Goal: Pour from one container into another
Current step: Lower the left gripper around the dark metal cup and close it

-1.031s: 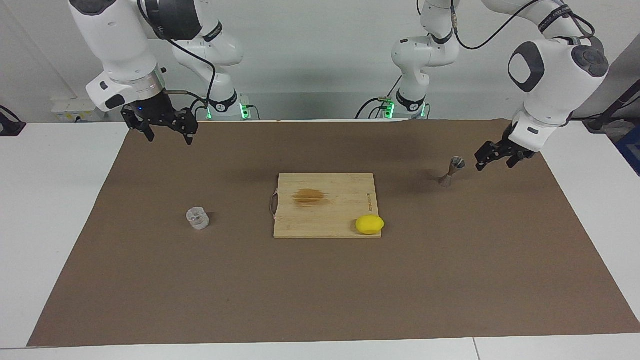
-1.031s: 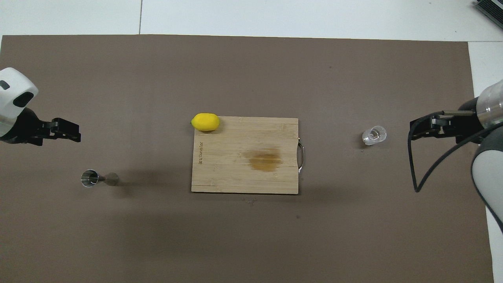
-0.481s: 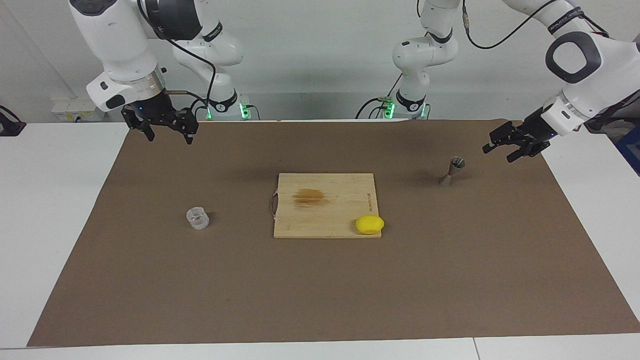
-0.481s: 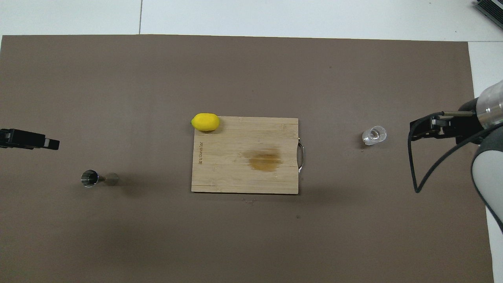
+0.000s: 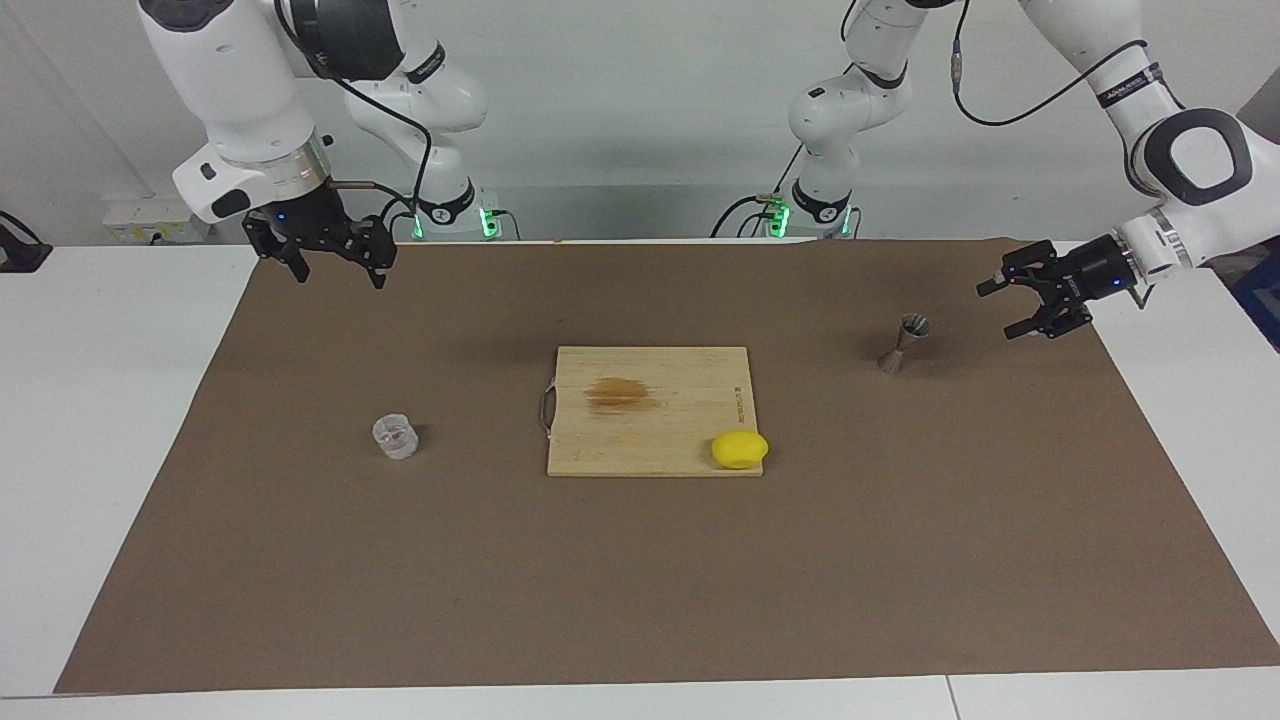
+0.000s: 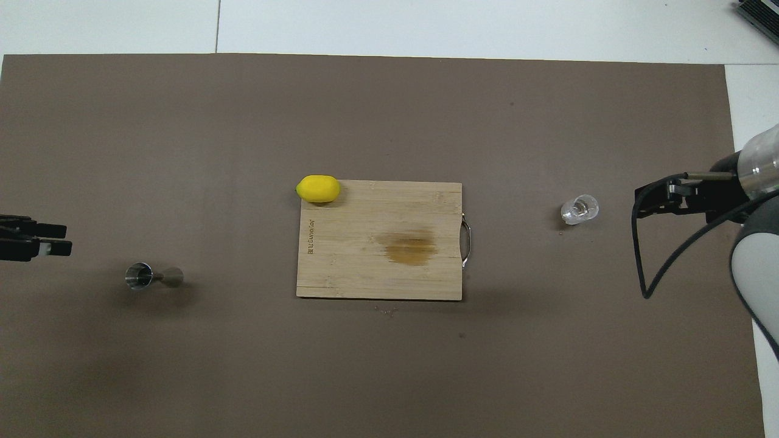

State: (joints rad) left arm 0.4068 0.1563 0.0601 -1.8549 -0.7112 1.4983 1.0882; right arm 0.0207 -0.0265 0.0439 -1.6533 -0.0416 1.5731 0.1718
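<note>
The clear cup (image 5: 395, 437) (image 6: 579, 210) stands upright on the brown mat toward the right arm's end. A grey metal jigger (image 5: 903, 342) (image 6: 152, 275) stands upright on the mat toward the left arm's end. My left gripper (image 5: 998, 310) (image 6: 66, 239) hovers open, turned sideways with its fingers pointing at the jigger. It is a short gap away and touches nothing. High over the mat's edge at the right arm's end, my right gripper (image 5: 340, 276) (image 6: 638, 202) hangs open and holds nothing, well apart from the cup.
A wooden cutting board (image 5: 660, 430) (image 6: 365, 274) with a brown stain lies in the middle of the mat. A yellow lemon (image 5: 739, 449) (image 6: 317, 188) rests on the board's corner farthest from the robots, toward the left arm's end. White table borders the mat.
The left gripper has drawn back from the jigger toward the left arm's end of the table and turned to point sideways. The right arm, the cup and the jigger have not moved.
</note>
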